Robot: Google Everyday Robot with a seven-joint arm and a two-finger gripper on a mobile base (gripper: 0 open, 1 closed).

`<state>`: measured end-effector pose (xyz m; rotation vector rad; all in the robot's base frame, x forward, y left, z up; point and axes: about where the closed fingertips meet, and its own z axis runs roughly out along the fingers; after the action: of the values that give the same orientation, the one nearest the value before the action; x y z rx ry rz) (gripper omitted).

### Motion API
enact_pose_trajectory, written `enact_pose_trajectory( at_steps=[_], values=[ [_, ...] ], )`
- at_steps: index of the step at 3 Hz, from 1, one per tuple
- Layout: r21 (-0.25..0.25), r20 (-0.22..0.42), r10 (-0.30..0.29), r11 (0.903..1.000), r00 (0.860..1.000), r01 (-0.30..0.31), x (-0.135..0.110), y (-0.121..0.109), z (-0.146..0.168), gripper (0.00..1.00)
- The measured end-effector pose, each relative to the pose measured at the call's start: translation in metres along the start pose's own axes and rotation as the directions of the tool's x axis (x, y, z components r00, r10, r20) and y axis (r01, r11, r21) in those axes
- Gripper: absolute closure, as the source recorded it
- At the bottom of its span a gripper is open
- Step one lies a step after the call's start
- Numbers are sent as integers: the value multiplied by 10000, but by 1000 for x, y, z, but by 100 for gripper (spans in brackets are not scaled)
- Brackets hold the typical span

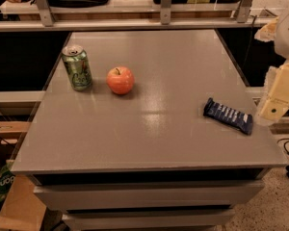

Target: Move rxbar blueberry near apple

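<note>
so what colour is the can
The can is green with a silver top, camera view; claw at far right.

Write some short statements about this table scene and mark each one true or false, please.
1. The rxbar blueberry touches the apple. False: it lies far from it, near the right edge of the table.
2. The green can stands upright left of the apple. True.
3. The gripper is at the picture's right edge, beside the table, close to the rxbar blueberry. True.
4. The apple lies on its side in a drawer. False: it sits on the table top, stem up.
</note>
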<state>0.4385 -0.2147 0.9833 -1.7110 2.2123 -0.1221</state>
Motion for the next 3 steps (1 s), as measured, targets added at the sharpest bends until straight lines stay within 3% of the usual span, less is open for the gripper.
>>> enact_pose_trajectory(
  at_steps=[1, 3],
  values=[
    [33, -37, 37, 10000, 10000, -36, -1, -1, 0, 0],
    [-793, -584, 585, 9949, 9966, -631, 4, -5, 43, 0]
  ],
)
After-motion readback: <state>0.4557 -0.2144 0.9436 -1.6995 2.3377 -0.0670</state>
